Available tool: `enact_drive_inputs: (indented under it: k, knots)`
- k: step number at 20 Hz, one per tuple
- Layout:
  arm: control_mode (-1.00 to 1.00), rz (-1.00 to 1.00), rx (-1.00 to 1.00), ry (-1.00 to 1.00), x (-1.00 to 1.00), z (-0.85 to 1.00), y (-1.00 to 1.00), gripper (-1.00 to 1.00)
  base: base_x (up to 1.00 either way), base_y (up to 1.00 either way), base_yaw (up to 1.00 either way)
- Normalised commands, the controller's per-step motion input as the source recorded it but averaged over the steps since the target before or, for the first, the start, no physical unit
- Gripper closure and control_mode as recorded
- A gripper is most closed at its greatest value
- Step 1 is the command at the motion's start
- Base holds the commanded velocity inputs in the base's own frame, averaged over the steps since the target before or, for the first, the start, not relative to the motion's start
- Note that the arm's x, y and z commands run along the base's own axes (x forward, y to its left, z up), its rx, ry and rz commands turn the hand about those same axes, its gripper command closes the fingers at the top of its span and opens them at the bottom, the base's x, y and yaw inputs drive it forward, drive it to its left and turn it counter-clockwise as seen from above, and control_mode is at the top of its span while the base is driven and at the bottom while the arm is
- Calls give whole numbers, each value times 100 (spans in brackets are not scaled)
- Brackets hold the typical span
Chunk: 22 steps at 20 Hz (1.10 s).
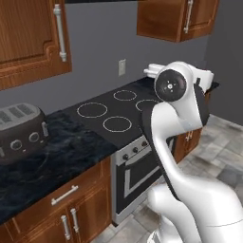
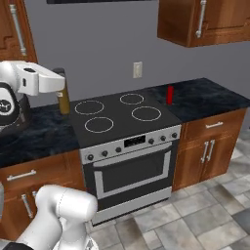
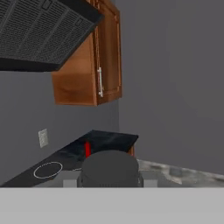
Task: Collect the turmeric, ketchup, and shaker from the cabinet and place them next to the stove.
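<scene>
The ketchup [image 2: 169, 94] is a small red bottle. It stands straight up on the black stone counter [image 2: 210, 97], just right of the stove [image 2: 122, 114], near the back wall. Its long side goes up and down. In the hand view the ketchup [image 3: 88, 148] peeks up just behind a round dark cap.

That cap belongs to a brown bottle [image 2: 62, 97]. The gripper [image 2: 61, 85] is closed on this bottle near its top. The bottle is upright too, over the counter on the left side of the stove. I cannot tell if its bottom touches the counter. The whole stove lies between the brown bottle and the ketchup.

The stove top is black glass with four white rings, and nothing sits on it. Knobs and an oven door are on its front.

A dark toaster [image 1: 19, 128] sits on the counter far to the left. A white wall plug [image 2: 137, 69] is on the grey wall behind the stove. A brown wall cabinet [image 2: 195, 22] hangs above the ketchup with its door shut. Another brown cabinet [image 1: 28, 38] hangs on the left, also shut. A dark range hood [image 3: 39, 35] hangs over the stove. Brown cupboards stand under the counter. The floor [image 2: 205, 215] has grey tiles.
</scene>
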Motion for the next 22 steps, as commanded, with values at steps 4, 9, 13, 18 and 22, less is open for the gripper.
enact_drive_inputs:
  k: [4, 9, 13, 18, 22]
  knots:
    - [100, 0, 0, 0, 0, 0, 0, 100, 69, -8, 9]
    - [100, 0, 0, 0, 0, 0, 0, 100, 55, -21, 17]
    - [100, 0, 0, 0, 0, 0, 0, 100, 40, -38, 19]
    - [100, 0, 0, 0, 0, 0, 0, 100, 50, -42, 21]
    - [100, 0, 0, 0, 0, 0, 0, 100, 57, -34, 25]
